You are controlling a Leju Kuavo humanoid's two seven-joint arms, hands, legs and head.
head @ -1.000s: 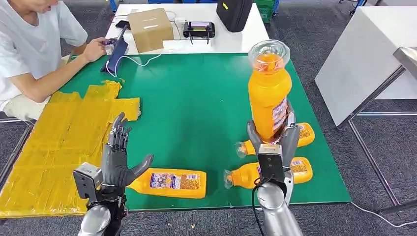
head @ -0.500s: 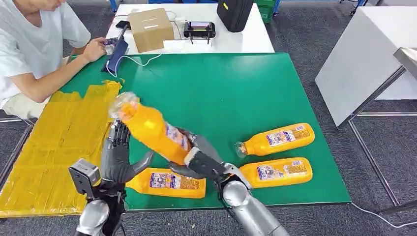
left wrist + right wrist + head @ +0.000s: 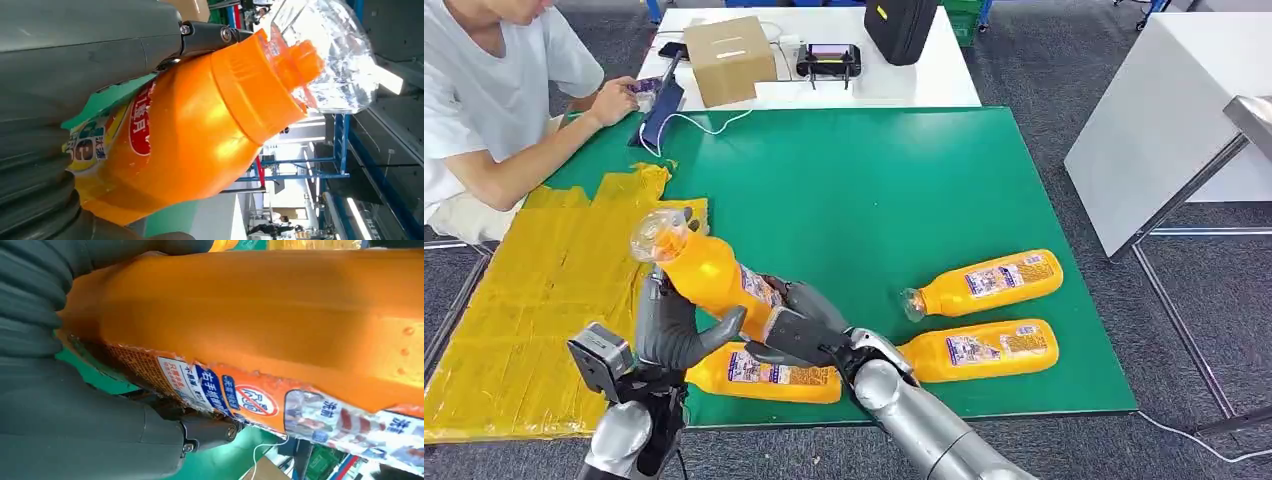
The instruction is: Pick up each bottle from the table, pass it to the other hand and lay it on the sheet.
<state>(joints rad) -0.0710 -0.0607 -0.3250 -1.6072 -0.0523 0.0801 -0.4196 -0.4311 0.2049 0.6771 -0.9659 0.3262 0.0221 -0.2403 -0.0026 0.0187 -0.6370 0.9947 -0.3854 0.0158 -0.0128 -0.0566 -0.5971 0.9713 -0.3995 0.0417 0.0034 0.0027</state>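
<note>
My right hand [image 3: 802, 328] grips an orange bottle [image 3: 709, 275] by its lower half, above the front left of the green mat. The bottle is tilted, its clear cap [image 3: 652, 236] pointing up and left over the edge of the yellow sheet [image 3: 534, 300]. The bottle's body lies against the palm of my left hand [image 3: 664, 330], whose thumb [image 3: 724, 326] reaches under it while the fingers stay stretched out behind it. The left wrist view shows the bottle [image 3: 190, 140] close against the hand. In the right wrist view the labelled bottle [image 3: 275, 325] sits in the grip.
Three more orange bottles lie on the mat [image 3: 864, 170]: one [image 3: 774, 372] under my hands and two [image 3: 989, 280] [image 3: 984, 350] at the front right. A person [image 3: 484, 90] sits at the far left. A cardboard box [image 3: 729, 58] and a black bag [image 3: 901, 25] stand on the white table behind.
My right arm has swung the bottle from upright at the right, tipped it over to the left and brought it against my left palm. The left hand has hardly moved.
</note>
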